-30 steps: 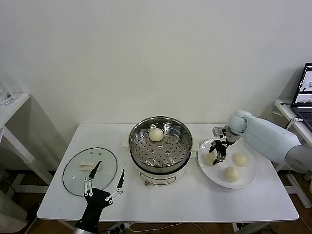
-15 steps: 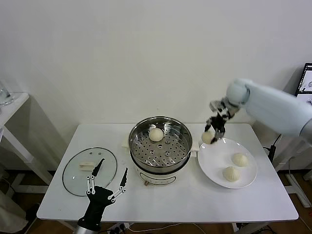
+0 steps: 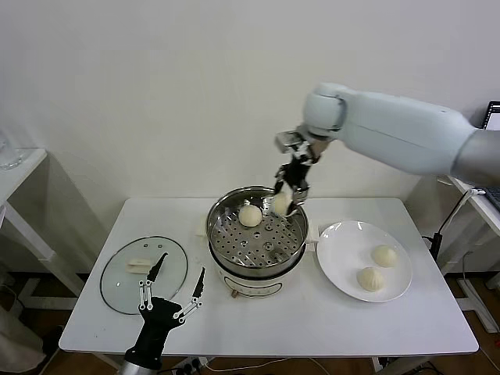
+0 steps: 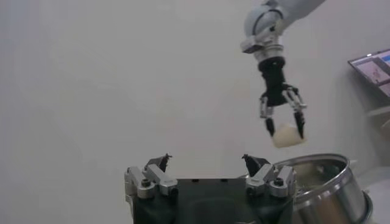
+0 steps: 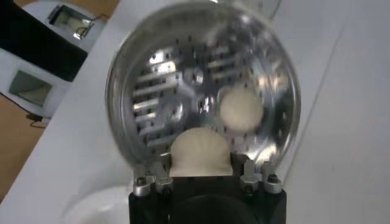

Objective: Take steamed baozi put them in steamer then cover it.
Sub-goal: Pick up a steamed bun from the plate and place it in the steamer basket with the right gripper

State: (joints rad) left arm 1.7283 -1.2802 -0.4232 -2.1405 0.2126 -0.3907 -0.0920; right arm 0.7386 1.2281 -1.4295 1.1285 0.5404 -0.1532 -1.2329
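The right gripper (image 3: 286, 197), having carried 1 baozi (image 3: 281, 202) from the plate (image 3: 337, 266), is clamping it above the steamer (image 3: 254, 269), beside 1 bun (image 3: 250, 216) already inside; 2 are remaining. The left gripper (image 3: 170, 287) is idling open near the lid (image 3: 117, 279).

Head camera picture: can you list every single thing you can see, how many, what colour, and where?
Baozi held: one, cream-white, in the right gripper above the steamer.
Baozi in steamer: one, cream-white, on the perforated tray, far side.
Baozi on plate: two, cream-white.
Steamer: one, shiny steel on a white base, table middle.
Plate: one, white, right of the steamer.
Glass lid: one, clear, flat on the table's left.
Table: one, white.
Laptop: one, dark, partly seen, far right edge.
Right gripper: one, black, shut on a baozi.
Left gripper: one, black, open, near the lid.
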